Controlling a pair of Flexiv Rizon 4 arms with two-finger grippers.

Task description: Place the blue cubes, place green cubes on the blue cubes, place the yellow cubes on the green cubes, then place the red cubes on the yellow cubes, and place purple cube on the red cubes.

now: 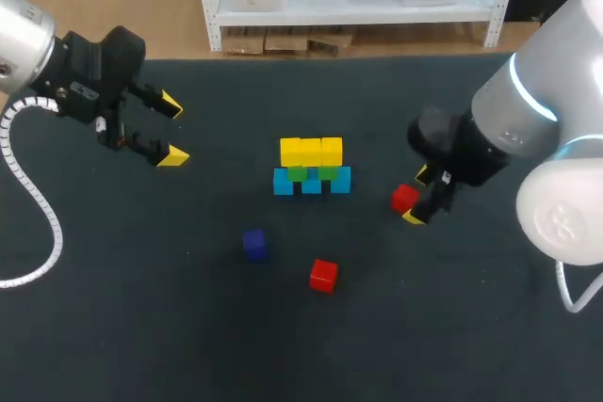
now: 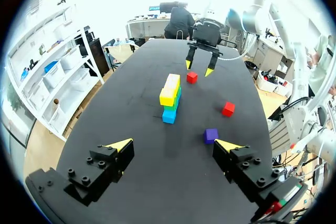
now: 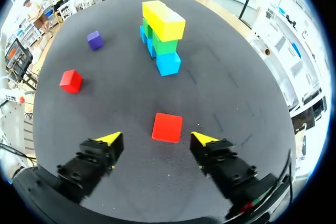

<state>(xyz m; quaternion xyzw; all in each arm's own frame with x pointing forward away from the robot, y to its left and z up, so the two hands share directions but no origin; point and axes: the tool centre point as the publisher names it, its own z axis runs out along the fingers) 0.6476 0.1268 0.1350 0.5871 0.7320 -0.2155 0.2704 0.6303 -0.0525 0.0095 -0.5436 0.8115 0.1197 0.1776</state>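
blue cubes (image 1: 312, 182) stand in a short row of three near the middle of the dark table (image 1: 141, 327), light blue and with small gaps between them. two green cubes (image 1: 298, 174) sit on them, bridging the gaps, and a row of yellow cubes (image 1: 311, 151) lies across the greens as the top layer (three of them, as far as the head view shows). from the right wrist view the same wall (image 3: 160, 30) looks straight and square, with the colours stacked cleanly.

one red cube (image 1: 404, 198) lies flat on the table beside the wall, apart from it, on my right arm's side. the right gripper (image 1: 416, 197) is low over it with its fingers spread wide. in the right wrist view that red cube (image 3: 167, 127) lies between the two yellow tips and just ahead of them, touching neither.

a second red cube (image 1: 323, 275) lies on the near side of the wall, well apart from it. the purple cube (image 1: 254, 244) lies beside it, a little nearer the wall, and both are loose on the table.

the left gripper (image 1: 173, 129) hangs well apart from everything on my left side, its fingers also wide and holding nothing. in its own wrist view the purple cube (image 2: 211, 135) lies ahead of it and to the right, off to the side of the wall.
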